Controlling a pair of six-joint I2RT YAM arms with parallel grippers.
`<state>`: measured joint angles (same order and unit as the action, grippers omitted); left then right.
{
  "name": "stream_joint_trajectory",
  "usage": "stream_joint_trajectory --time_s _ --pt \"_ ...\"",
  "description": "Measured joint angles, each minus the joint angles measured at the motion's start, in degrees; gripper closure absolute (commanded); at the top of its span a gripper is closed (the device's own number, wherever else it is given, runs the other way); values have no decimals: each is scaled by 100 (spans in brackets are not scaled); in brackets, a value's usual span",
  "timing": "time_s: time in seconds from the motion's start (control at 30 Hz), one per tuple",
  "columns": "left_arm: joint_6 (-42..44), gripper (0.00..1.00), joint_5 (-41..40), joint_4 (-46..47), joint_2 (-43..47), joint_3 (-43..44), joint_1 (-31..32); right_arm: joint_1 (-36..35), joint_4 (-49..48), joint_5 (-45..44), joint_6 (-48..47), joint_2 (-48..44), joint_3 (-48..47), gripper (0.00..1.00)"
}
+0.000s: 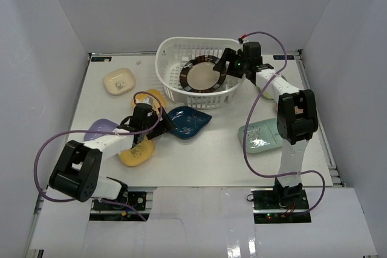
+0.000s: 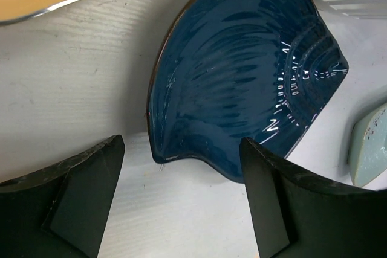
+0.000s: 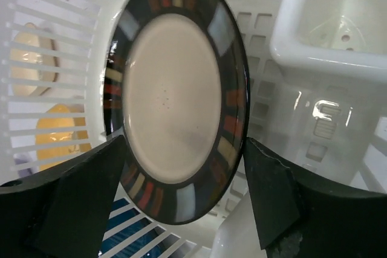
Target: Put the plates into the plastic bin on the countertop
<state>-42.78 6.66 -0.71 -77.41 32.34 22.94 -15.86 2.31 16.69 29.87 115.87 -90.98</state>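
The large black-rimmed plate (image 1: 202,75) lies tilted inside the white plastic bin (image 1: 172,49) at the back of the countertop (image 1: 217,155). My right gripper (image 1: 225,67) is open at the plate's right side. In the right wrist view the plate (image 3: 172,95) faces the camera, and the gripper (image 3: 184,191) has a finger on either side of its lower rim. My left gripper (image 1: 158,120) is open, low over the table, just left of the dark blue leaf-shaped dish (image 1: 188,120). In the left wrist view that dish (image 2: 242,70) lies just beyond the gripper (image 2: 181,191).
On the table lie a cream dish (image 1: 118,81), a lavender one (image 1: 101,129), a yellow one (image 1: 138,154) under the left arm, an orange-yellow one (image 1: 154,98) and a pale teal one (image 1: 261,136). A white inner compartment (image 3: 338,22) sits in the bin.
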Motion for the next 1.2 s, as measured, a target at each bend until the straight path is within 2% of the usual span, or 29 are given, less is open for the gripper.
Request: stream_joint_trajectory --time_s 0.17,0.27,0.4,0.47,0.5,0.63,0.67,0.97,1.2 --pt "-92 24 11 363 -422 52 -2 -205 118 -374 -444 -35 9 2" --pt "-144 37 22 562 -647 142 -7 -326 111 -476 -601 -302 234 3" --pt "-160 51 2 695 -780 153 -11 -455 -81 -428 -671 -1143 820 8" --pt "-155 63 -35 691 -782 144 -13 -498 -273 -345 -673 -1687 1200 10" --pt "-131 73 -87 673 -782 129 -20 -509 -466 -299 -658 -2020 1467 10" --pt "-175 97 -138 704 -756 83 -26 -516 -920 -146 -579 -3029 2387 10" --pt "-208 100 -109 726 -721 76 -28 -516 -979 -107 -553 -3254 2629 10" --pt "-131 100 90 553 -57 -188 7 -518 -960 133 -601 -4690 4148 9" --pt "70 100 968 55 1097 -385 17 -535 -492 520 -1058 -5327 4876 9"
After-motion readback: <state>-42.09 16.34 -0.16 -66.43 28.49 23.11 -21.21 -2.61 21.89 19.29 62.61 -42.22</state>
